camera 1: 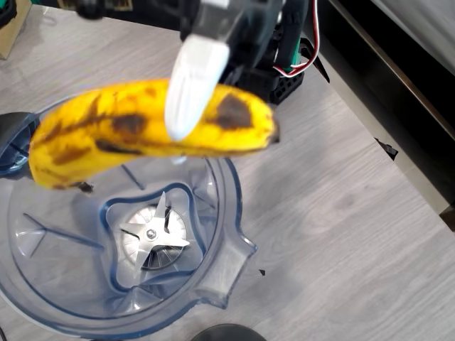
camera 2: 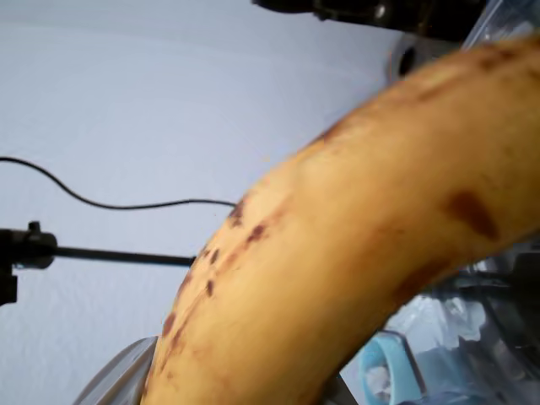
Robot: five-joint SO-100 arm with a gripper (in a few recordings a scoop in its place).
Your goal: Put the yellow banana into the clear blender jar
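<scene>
The tool pinches the banana mid-length, holding it level above the jar's 12 o'clock rim. The blade sits at the jar's centre on the surface.

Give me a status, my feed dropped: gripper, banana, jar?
Gripper partly open around the yellow banana, held crosswise above the clear blender jar. Jar upright, steel blade bare at bottom. Nothing blocking the mouth.

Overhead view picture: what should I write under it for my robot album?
The robot's pincer holds a spotty yellow banana above the clear blender jar, whose steel blade waits below.
</scene>
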